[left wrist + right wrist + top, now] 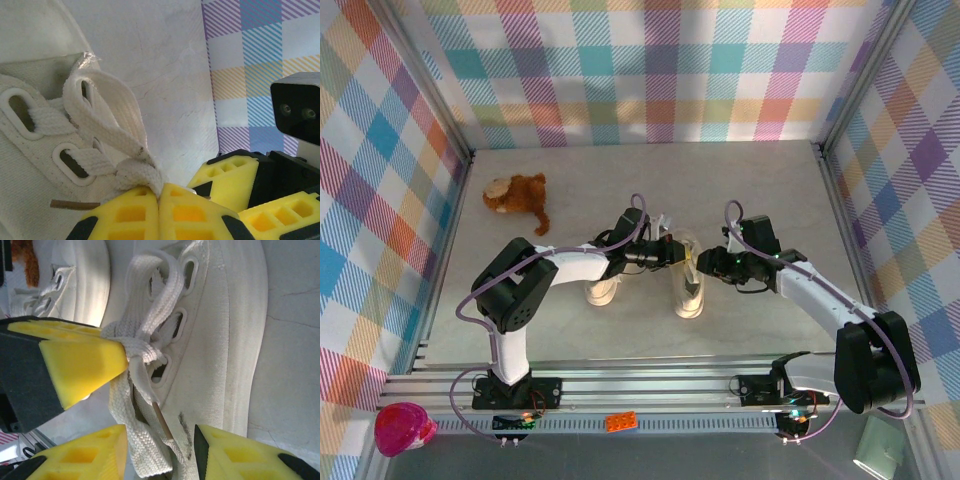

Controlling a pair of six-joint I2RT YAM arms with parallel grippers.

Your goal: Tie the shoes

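Brown plush toy [517,195] toward the far-left corner of the bench [770,200], lying alone on the pale surface. Nearer the middle of the bench, cream canvas: left shoe [602,291] and right shoe [689,295] standing upright side by side with a gap between them, each running lengthwise from far to near. Left shoe partly hidden beneath the white left forearm, touched by neither gripper.

Left gripper [670,250]: reaches rightward over the gap to the far part of the right shoe. Clenched, with both yellow fingertips [135,215] pressed flat together on the white lace [107,107], just where the crossed strands bunch above the eyelets. From the right wrist camera, the same pinch on the knot-like bunch over the tongue, with a flat loop of lace arching away from it toward the upper eyelets.

Right gripper [708,262]: extends from the right side of the bench and meets the left one over the same shoe, the two close together. Released, jaws well apart, yellow fingers [250,457] standing astride the loose tail of lace. Tail running down between them along the canvas, not clamped. Whether the left-hand finger brushes the tail: cannot tell.
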